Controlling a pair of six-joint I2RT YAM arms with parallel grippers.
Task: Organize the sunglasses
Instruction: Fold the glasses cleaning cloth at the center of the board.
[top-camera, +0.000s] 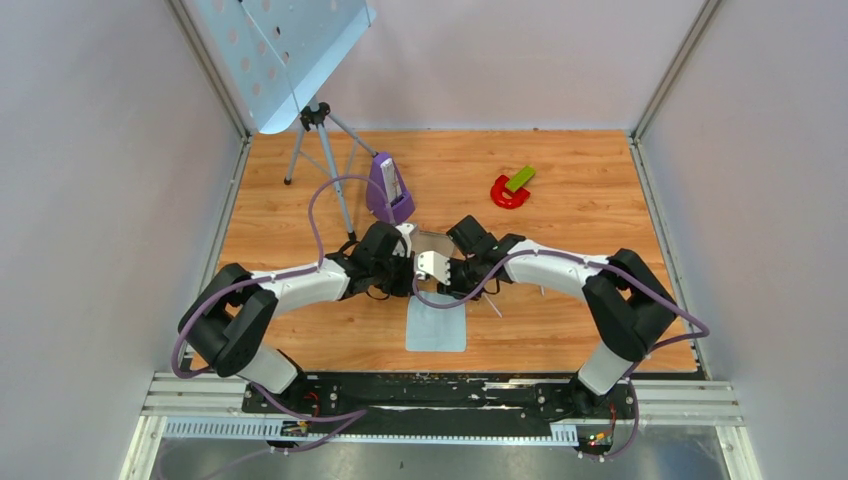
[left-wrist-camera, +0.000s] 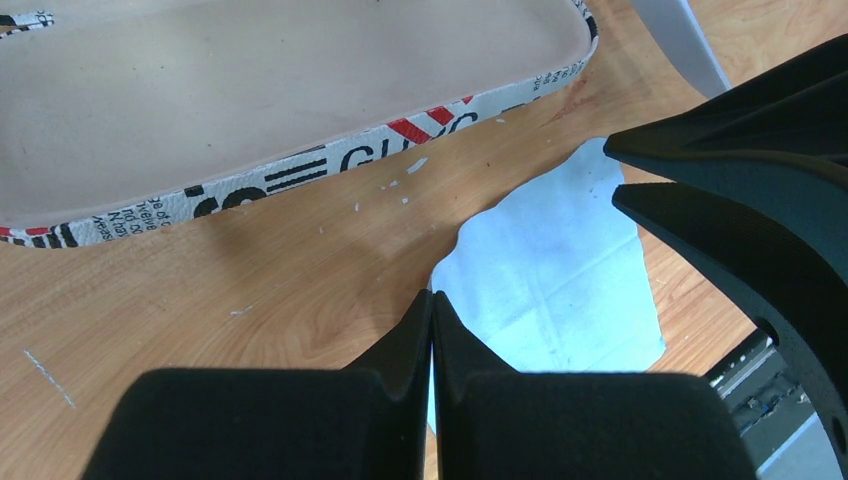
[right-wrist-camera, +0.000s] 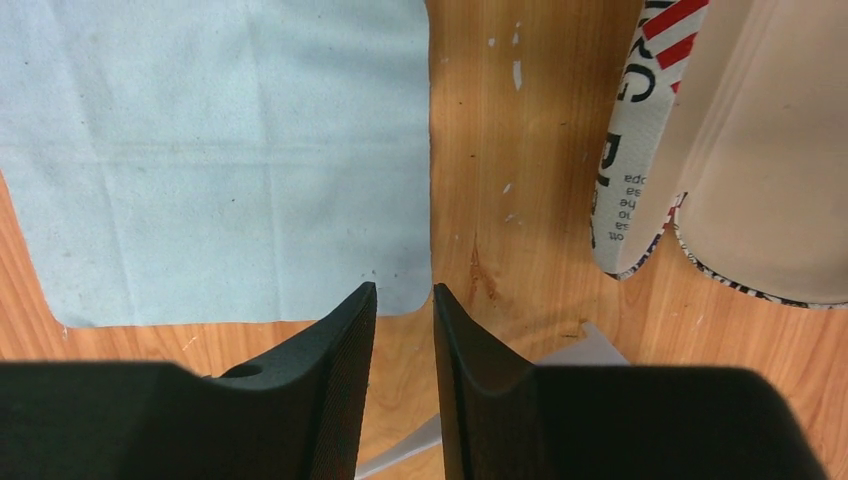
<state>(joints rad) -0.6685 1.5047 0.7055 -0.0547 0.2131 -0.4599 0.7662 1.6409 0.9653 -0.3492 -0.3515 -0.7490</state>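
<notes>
The left gripper (left-wrist-camera: 432, 300) hangs low over the table (top-camera: 560, 170) with its fingers pressed together on a corner of the blue cloth. It sits near the open case (left-wrist-camera: 300, 170). The right gripper (right-wrist-camera: 403, 292) faces it from the other side, fingers a narrow gap apart with bare wood showing between them, just past the cloth's corner. Of the sunglasses (right-wrist-camera: 595, 350) only slim white pieces show. One lies on the wood under the right gripper, near the case's end, and a sliver shows low in the gap between the fingers. I cannot tell whether the fingers touch it. From above, a thin white arm pokes out just right of the cloth, below the right wrist. A purple metronome (top-camera: 388, 190) stands behind the case.
</notes>
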